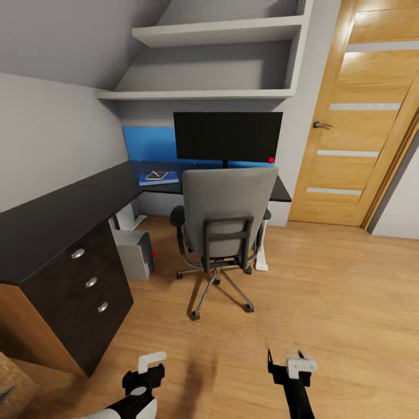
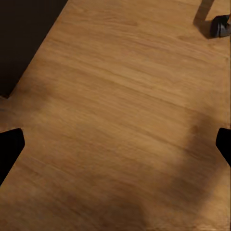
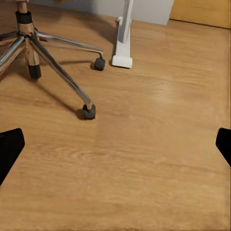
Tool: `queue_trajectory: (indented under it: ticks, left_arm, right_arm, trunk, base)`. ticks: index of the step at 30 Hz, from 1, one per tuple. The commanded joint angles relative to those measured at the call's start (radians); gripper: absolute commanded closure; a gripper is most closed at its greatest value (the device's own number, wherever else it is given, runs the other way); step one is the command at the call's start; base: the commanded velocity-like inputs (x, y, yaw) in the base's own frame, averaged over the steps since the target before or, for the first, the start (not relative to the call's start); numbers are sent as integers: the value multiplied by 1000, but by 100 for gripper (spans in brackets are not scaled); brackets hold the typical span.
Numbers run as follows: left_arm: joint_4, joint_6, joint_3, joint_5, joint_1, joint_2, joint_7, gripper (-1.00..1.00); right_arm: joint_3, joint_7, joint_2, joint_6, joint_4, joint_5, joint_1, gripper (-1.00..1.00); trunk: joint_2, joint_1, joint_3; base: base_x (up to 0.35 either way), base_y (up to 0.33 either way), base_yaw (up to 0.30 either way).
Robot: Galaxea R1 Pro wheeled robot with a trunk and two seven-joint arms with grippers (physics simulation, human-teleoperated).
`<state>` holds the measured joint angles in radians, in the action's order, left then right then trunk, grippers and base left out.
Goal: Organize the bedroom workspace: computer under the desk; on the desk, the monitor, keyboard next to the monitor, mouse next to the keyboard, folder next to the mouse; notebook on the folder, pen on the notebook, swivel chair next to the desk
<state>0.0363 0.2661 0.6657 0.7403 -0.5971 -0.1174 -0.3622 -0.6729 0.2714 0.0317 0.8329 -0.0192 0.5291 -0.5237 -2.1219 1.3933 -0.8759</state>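
The black monitor (image 1: 227, 137) stands on the glossy black desk (image 1: 70, 209). In front of it the grey swivel chair (image 1: 227, 215) is pushed close, its back toward me. Its chrome base (image 3: 33, 43) is ahead of the right gripper. On the desk's corner, left of the chair, lies the blue folder (image 1: 158, 179) with the small pale notebook (image 1: 156, 175) on top; the pen is too small to tell. The light-grey computer (image 1: 135, 254) stands under the desk. Keyboard and mouse are hidden. My left gripper (image 1: 150, 364) (image 2: 115, 147) and right gripper (image 1: 285, 356) (image 3: 115, 147) hang open and empty over the floor.
Black drawers with silver knobs (image 1: 87, 282) stand at the left, near my left arm. A white desk leg (image 3: 124, 38) is beside a chair castor (image 3: 88, 111). A wooden door (image 1: 361, 116) is at the right, with open wood floor (image 1: 337, 302) before it.
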Motion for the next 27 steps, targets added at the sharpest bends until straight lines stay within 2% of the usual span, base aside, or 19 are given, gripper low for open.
queue_trajectory:
  ticks: [1,4,12,13,22,27]
  left_arm:
    - [-3,2,9,15,10,0,3,-100]
    - [-12,6,8,51,61,3,22,-100]
    - [-16,86,8,72,166,34,30,-100]
    - [-16,95,9,73,191,42,31,-100]
    - [-16,105,9,74,254,51,32,-100]
    - [-16,106,9,74,263,51,32,-100]
  right_arm:
    - [-9,6,0,6,-2,4,5,-100]
    - [-8,6,-4,15,-2,5,31,-100]
    - [-8,7,-29,12,-4,6,49,-100]
    - [-8,7,-32,11,-4,6,55,-100]
    - [-12,3,-29,6,-5,5,71,-100]
    - [-13,2,-29,5,-5,5,80,-100]
  trunk:
    - [7,-4,2]
    - [28,-16,12]
    - [84,-46,37]
    - [91,-50,40]
    - [154,-85,68]
    - [189,-104,84]
  base:
    - [0,0,0]
    - [0,0,0]
    - [0,0,0]
    - [0,0,0]
    - [0,0,0]
    - [0,0,0]
